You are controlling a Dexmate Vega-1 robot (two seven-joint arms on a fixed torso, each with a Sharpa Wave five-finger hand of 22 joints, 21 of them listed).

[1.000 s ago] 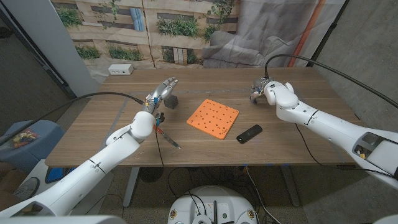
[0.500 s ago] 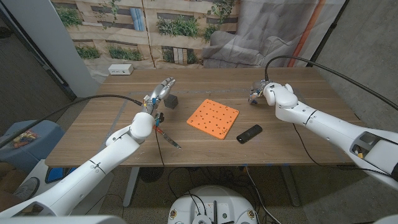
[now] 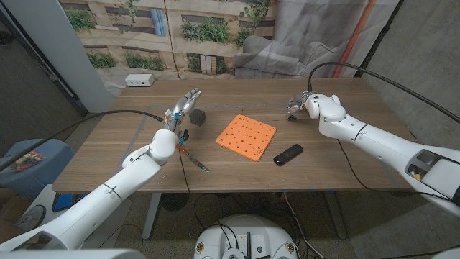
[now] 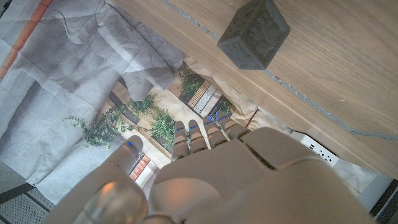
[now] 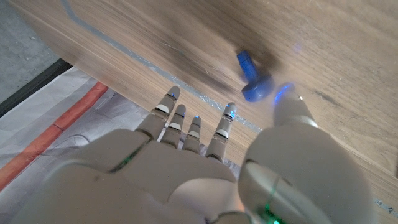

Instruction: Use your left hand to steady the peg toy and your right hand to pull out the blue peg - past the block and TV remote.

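Left hand (image 3: 184,106) reaches out over the far left part of the wooden table (image 3: 108,155) in the head view, fingers extended and holding nothing, with the dark block (image 3: 198,116) just beside it on the table. An orange peg toy (image 3: 246,137) lies flat near the table's middle, well apart from both hands, and the black TV remote (image 3: 288,154) lies close to its right corner. The right hand (image 3: 298,106) sits at the far right part of the table, mostly hidden behind its own wrist — from this view I cannot tell how its fingers stand. A thin metal tool (image 3: 195,161) lies near the left forearm, and a white power strip (image 3: 139,80) rests at the far left edge.

From the left wrist view, the left hand (image 4: 205,174) shows its palm side with fingers (image 4: 186,138) straight and close together, gripping nothing; the block (image 4: 254,33) stands on the wood beyond the fingertips, not touching them.

From the right wrist view, the right hand (image 5: 186,162) has its fingers (image 5: 168,112) spread and straight, empty. The blue peg (image 5: 252,78) lies blurred on the table surface near the thumb (image 5: 292,112) — whether the two touch I cannot tell.
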